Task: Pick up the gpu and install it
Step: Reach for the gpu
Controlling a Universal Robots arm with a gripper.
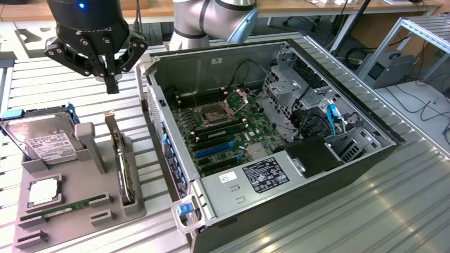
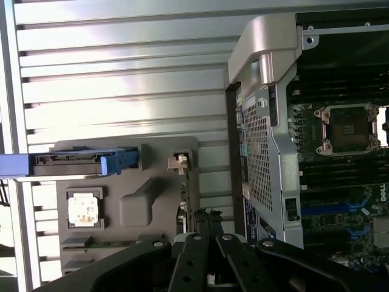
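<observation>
Plainly, the task has barely begun. In the exterior view the gripper hangs at about eleven o'clock in the frame, its jaws pressed together and holding nothing. The gpu stands on edge in a slot of the grey holder tray at about eight o'clock, its pale bracket end pointing toward the gripper, which is above that end and clear of it. The hard drive stands at nine o'clock from the card, and the memory stick lies at seven o'clock from it. The open computer case fills the centre at three o'clock from the tray, and its motherboard shows blue and black slots with no card fitted in them.

In the wrist view the gripper shows its closed, empty fingers over the edge of the holder tray that lies next to the computer case. The gpu appears as a thin edge along that side of the tray, just beside the fingers, and I cannot tell whether they touch. By my judgement, both the pick-up and the installation are not yet done.
</observation>
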